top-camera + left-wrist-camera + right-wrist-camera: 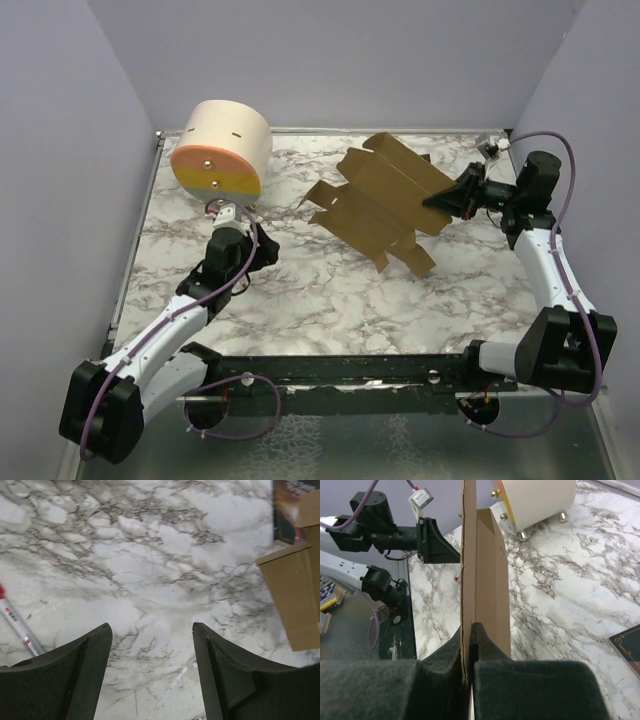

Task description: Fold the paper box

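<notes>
R claw (pixel 471 630) is pinching tight on the edge of the paper box (pixel 385 200), a brown unfolded sheet w/ flaps sticking out, tilted over the back-right part of the marble bench (pixel 300 290). L claw (pixel 152 630) hangs spread wide, nothing btwn its fingers (pixel 75 670), bare marble below. It's near the cream cylinder (pixel 222 150), apart from the box.

Soft, even overhead light makes the marble worktop (pixel 330 290) bright, with only faint shadows beneath the left arm (pixel 190 310). Nearest the wrist cameras, the dark end effector pads (pixel 530 690) look slightly blurred.
</notes>
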Controlling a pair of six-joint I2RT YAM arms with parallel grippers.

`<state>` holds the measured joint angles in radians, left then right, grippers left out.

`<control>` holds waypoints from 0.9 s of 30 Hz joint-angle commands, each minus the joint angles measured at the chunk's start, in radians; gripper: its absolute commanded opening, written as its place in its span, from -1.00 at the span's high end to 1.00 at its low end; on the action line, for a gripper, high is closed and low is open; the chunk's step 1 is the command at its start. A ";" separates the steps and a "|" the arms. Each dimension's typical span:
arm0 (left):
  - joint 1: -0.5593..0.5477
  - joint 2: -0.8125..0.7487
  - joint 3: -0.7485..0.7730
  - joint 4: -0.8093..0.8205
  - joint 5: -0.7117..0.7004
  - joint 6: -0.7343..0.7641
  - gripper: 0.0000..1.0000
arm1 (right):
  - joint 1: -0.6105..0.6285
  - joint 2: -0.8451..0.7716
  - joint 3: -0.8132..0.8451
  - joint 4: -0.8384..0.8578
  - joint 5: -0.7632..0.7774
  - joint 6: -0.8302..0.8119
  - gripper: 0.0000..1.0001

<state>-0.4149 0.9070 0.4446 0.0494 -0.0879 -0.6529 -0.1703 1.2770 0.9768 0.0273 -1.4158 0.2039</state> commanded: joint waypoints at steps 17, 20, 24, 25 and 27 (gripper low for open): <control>0.104 -0.117 0.017 0.235 0.214 0.206 -0.31 | -0.003 0.054 0.164 -0.496 -0.045 -0.500 0.98; 0.164 -0.120 0.014 0.269 0.308 0.176 -0.25 | -0.003 0.094 0.240 -0.651 -0.040 -0.622 0.98; 0.201 -0.120 0.009 0.295 0.341 0.176 -0.21 | 0.001 0.142 0.317 -0.840 -0.049 -0.770 0.98; 0.204 -0.122 0.002 0.305 0.337 0.181 -0.19 | 0.007 0.155 0.339 -0.898 -0.038 -0.823 0.98; 0.205 -0.126 -0.025 0.346 0.337 0.187 -0.14 | 0.031 0.173 0.373 -0.981 0.006 -0.908 0.98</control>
<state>-0.2180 0.7956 0.4553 0.3016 0.1852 -0.4759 -0.1680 1.4151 1.2751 -0.6830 -1.4498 -0.4660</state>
